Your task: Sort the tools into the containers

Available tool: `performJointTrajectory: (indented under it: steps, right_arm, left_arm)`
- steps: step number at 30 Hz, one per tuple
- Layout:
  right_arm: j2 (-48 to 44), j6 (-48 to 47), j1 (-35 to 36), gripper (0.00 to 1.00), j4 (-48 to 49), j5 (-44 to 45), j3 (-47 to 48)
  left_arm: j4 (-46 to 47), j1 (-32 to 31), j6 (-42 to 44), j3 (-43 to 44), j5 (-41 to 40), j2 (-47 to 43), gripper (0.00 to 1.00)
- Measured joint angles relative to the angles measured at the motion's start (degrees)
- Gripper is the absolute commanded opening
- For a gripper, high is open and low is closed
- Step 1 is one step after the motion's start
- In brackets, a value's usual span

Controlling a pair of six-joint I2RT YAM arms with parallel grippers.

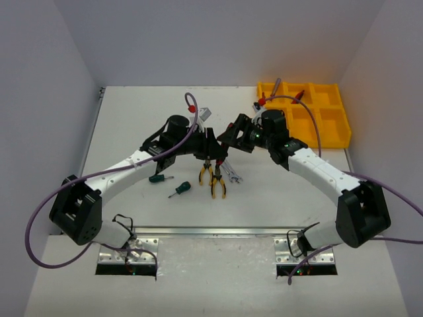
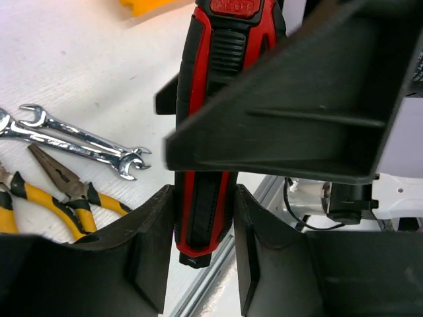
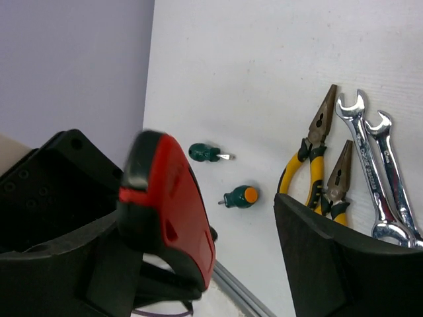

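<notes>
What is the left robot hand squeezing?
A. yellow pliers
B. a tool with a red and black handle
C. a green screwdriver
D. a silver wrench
B: in the left wrist view the left gripper has its fingers closed on the red and black handle, while the pliers and wrenches lie loose on the table.

My top camera looks down from behind over the whole counter point(image 1: 132, 119); both wrist cameras sit close, each catching the same pliers point(image 2: 59, 198) and wrenches point(image 2: 86, 142).
</notes>
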Motion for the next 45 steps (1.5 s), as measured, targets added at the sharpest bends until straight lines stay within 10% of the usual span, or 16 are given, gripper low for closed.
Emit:
performJointTrajectory:
  steps: [4,8,14,22,28,38,42,45]
  right_arm:
    - [1.14,-0.11,2.19,0.00,0.86,2.87,1.70]
    - [2.12,-0.43,2.84,0.00,0.93,4.03,2.01]
    - [5.27,-3.98,1.82,0.00,-5.38,5.04,6.83]
    - [25.63,-15.98,-20.36,0.00,-21.69,16.20,43.59]
    - [46.46,-25.87,-31.46,0.00,-23.65,29.02,72.57]
    - [58.51,-32.75,-32.19,0.02,-17.38,32.18,74.60]
    - [61.61,-33.39,-31.85,0.31,-16.39,31.28,74.29]
    - [62.16,-33.50,-31.73,0.77,-16.64,30.74,73.56]
  left_arm:
    - [1.39,-0.53,-0.55,-0.35,0.99,-0.06,0.05]
    - [1.90,-0.57,-0.52,-1.07,-0.23,-0.31,1.00]
    - [-6.05,-0.73,0.73,-0.38,-12.19,-3.65,1.00]
    - [-28.26,-0.71,5.84,1.17,-39.23,-15.89,1.00]
    - [-33.55,-0.71,9.37,-2.16,-40.94,-22.60,1.00]
    - [-34.07,-0.76,10.02,-10.23,-37.57,-23.46,1.00]
    - [-32.76,-0.76,10.51,-10.23,-36.13,-22.78,1.00]
    - [-32.65,-0.76,10.53,-10.23,-35.53,-22.19,1.00]
